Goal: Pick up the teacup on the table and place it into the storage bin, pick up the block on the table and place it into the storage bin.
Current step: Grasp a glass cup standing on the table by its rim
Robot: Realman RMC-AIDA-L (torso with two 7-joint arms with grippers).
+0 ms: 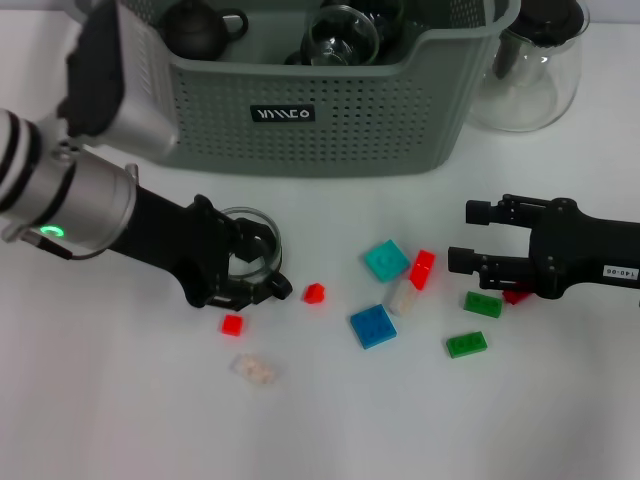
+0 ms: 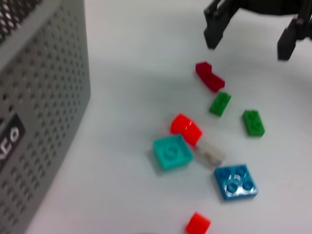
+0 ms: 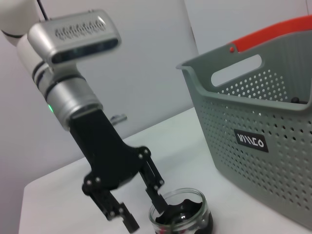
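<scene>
Teacup straddled at the rim by the left claw

The glass teacup [image 1: 248, 250] is seen on the worktop [image 1: 120, 400] just before the storage bin [image 1: 320, 100]. The left claw [image 1: 258, 262] is spread, one finger inside the cup. Glass is judged slippery and fragile; the wall should be pinched gently. The right claw [image 1: 467, 236] is held spread near the blocks [image 1: 385, 260].

Left arm: reaches in from table's left edge, left gripper [image 1: 258, 268] low, jaws spread.
Right arm: enters from right edge, right gripper [image 1: 472, 236] level, fingers apart.
</scene>
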